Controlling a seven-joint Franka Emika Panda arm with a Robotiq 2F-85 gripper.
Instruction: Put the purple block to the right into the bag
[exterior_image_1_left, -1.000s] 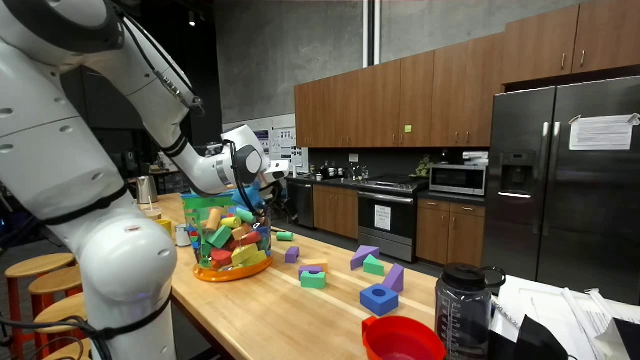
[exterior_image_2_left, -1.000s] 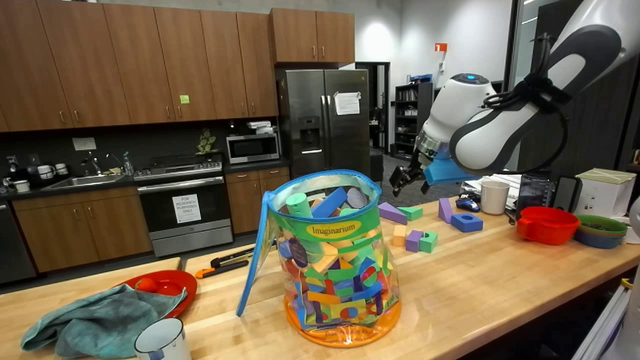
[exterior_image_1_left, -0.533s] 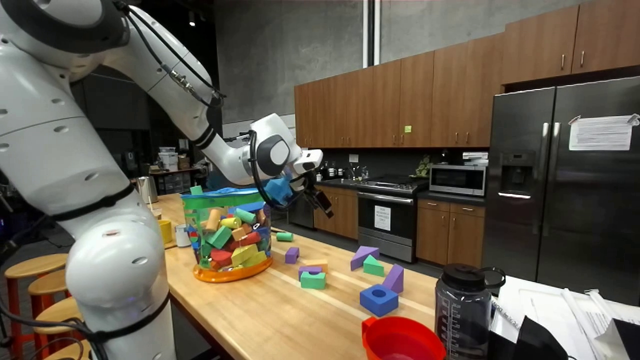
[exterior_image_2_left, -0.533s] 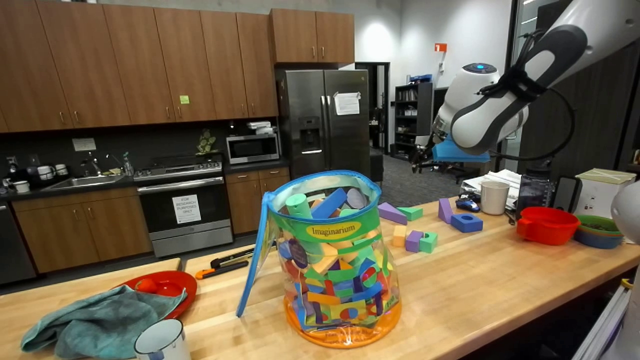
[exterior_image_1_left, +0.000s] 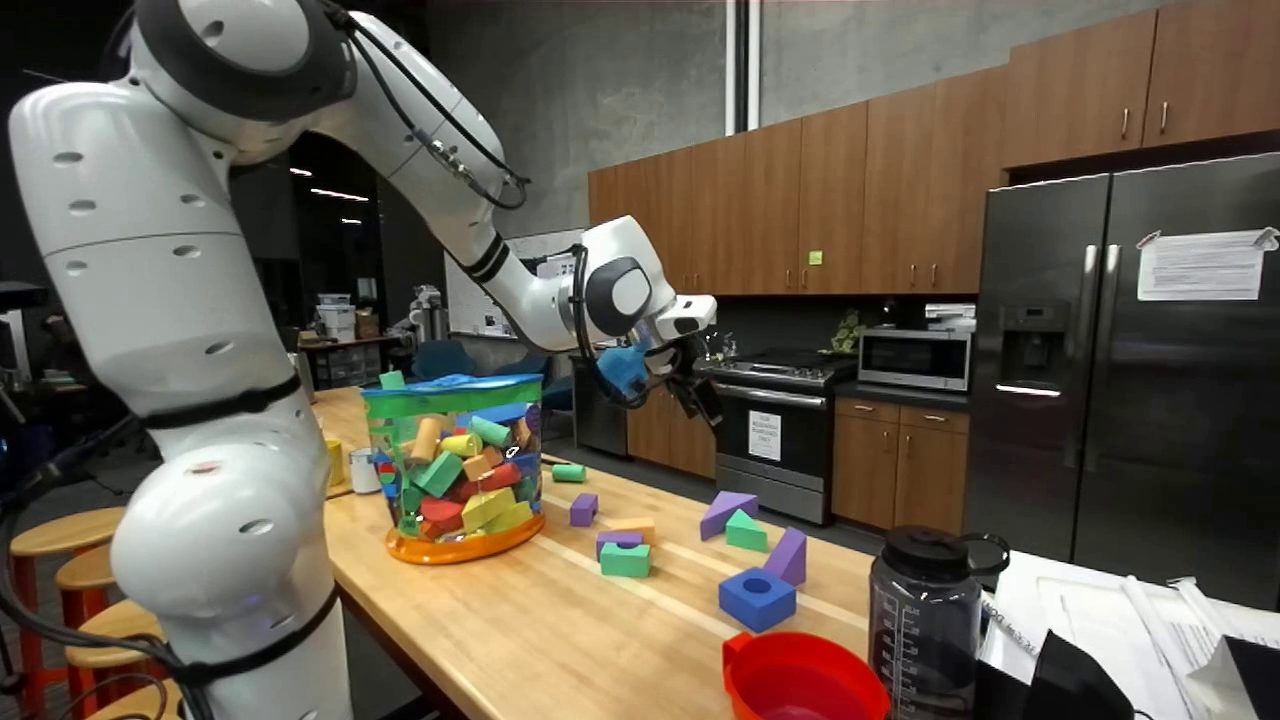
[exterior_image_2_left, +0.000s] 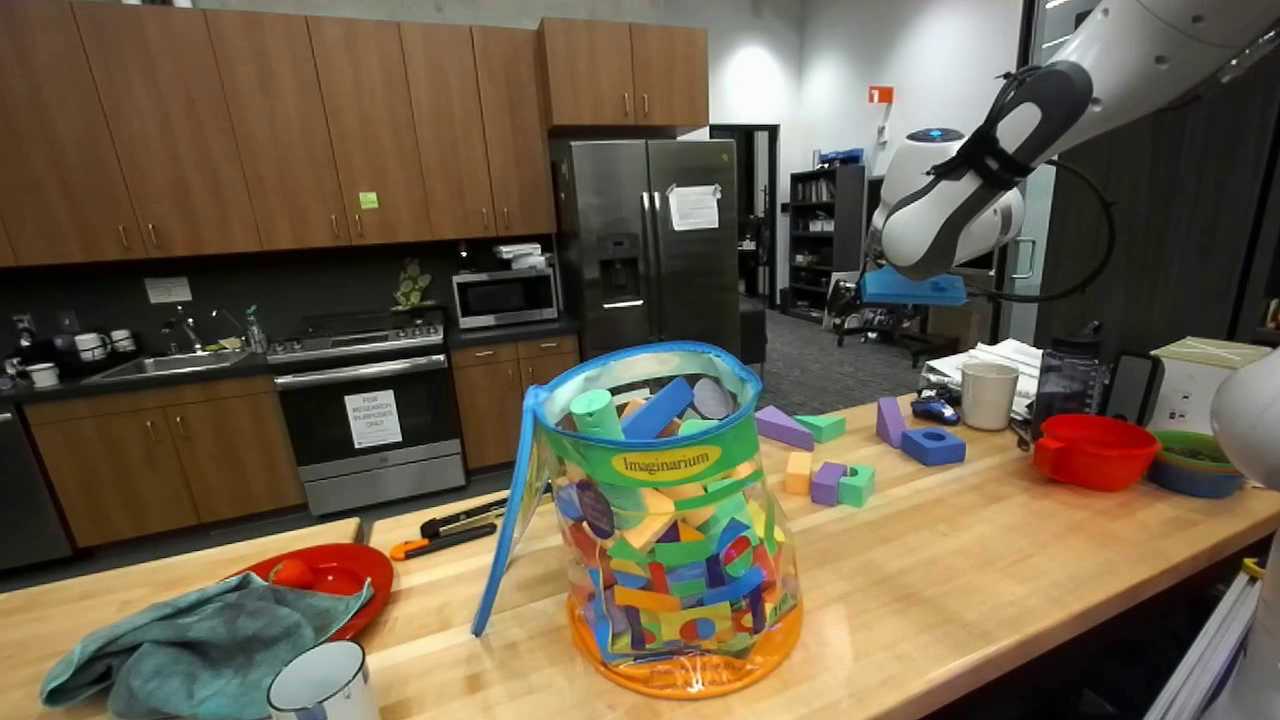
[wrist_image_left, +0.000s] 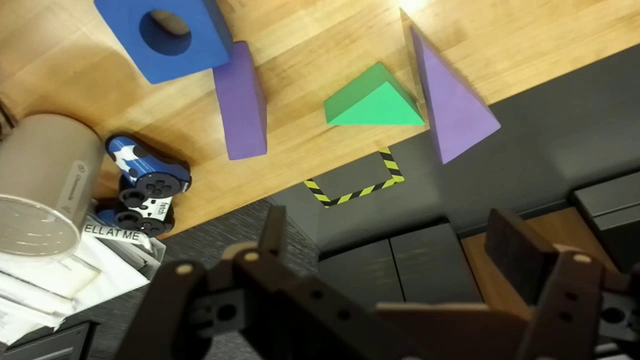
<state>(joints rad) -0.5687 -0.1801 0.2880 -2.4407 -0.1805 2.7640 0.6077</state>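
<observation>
My gripper (wrist_image_left: 395, 240) is open and empty in the wrist view; it also shows in both exterior views (exterior_image_1_left: 700, 400) (exterior_image_2_left: 845, 308), raised above the table, away from the bag. Several purple blocks lie on the table. One purple wedge (exterior_image_1_left: 787, 557) (exterior_image_2_left: 889, 422) (wrist_image_left: 242, 100) stands beside the blue block. Another purple wedge (exterior_image_1_left: 728, 512) (exterior_image_2_left: 785, 427) (wrist_image_left: 452, 102) lies beside a green triangle (exterior_image_1_left: 746, 531) (wrist_image_left: 375, 102). Smaller purple blocks (exterior_image_1_left: 584, 510) (exterior_image_2_left: 828, 483) lie nearer the bag. I cannot tell which purple block is meant. The clear bag (exterior_image_1_left: 450, 402) (exterior_image_2_left: 590, 455) stands open, full of blocks.
A blue block (exterior_image_1_left: 757, 600) (wrist_image_left: 175, 35) with a hole, a red bowl (exterior_image_1_left: 805, 680) (exterior_image_2_left: 1095, 450), a dark bottle (exterior_image_1_left: 925, 620), a mug (exterior_image_2_left: 990, 395) and a game controller (wrist_image_left: 150, 175) stand around. A green cylinder (exterior_image_1_left: 569, 473) lies behind the bag.
My gripper has moved away from the bag, to the right in an exterior view, and risen slightly in the other. The bag and the table blocks have not moved.
</observation>
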